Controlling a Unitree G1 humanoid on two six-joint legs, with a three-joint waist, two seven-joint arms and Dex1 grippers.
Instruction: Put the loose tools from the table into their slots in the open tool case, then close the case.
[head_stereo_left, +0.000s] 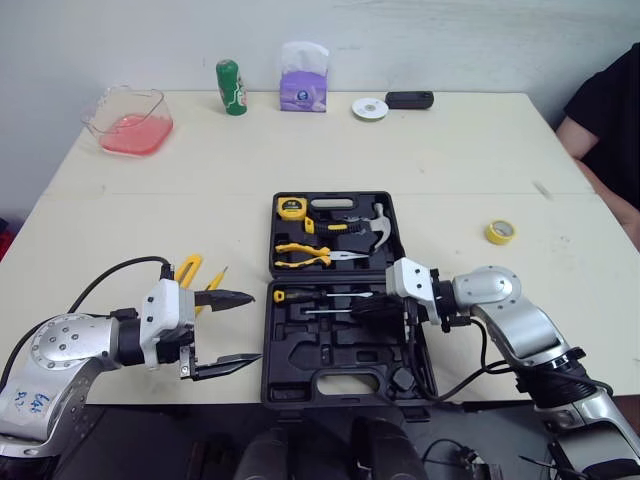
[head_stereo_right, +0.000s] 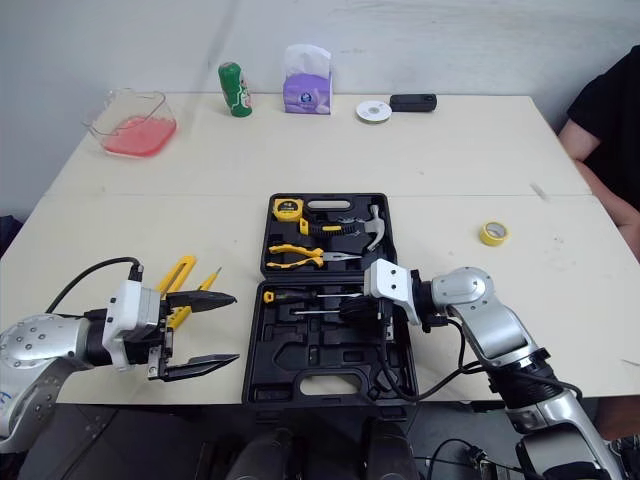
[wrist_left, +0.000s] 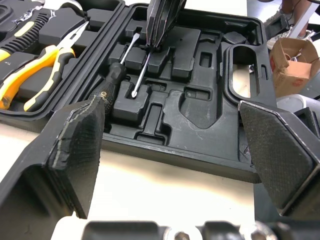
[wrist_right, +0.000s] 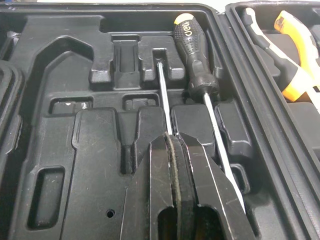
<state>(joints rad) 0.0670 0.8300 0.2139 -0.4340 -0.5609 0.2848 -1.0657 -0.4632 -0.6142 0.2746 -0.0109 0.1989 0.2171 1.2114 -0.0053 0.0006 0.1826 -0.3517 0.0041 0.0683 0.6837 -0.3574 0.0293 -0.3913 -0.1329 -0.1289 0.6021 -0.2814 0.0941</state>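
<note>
The black tool case (head_stereo_left: 335, 375) lies open near the table's front edge. Its far half holds a tape measure (head_stereo_left: 291, 208), a hammer (head_stereo_left: 372, 226) and yellow-handled pliers (head_stereo_left: 305, 255). In the near half a black-handled screwdriver (wrist_right: 192, 47) sits in its slot. Beside it lies a thin screwdriver (wrist_right: 162, 92); my right gripper (head_stereo_left: 358, 308) is shut on its near end, hiding the handle. My left gripper (head_stereo_left: 255, 327) hangs open and empty just left of the case. Behind it on the table lie a yellow-handled tool (head_stereo_left: 187, 268) and a small yellow-handled screwdriver (head_stereo_left: 216, 278).
A yellow tape roll (head_stereo_left: 501, 232) lies right of the case. At the back stand a clear bowl of pink liquid (head_stereo_left: 128, 122), a green can (head_stereo_left: 231, 87), a tissue pack (head_stereo_left: 303, 77), a white disc (head_stereo_left: 369, 108) and a black device (head_stereo_left: 409, 99). A person (head_stereo_left: 610, 110) sits at the right edge.
</note>
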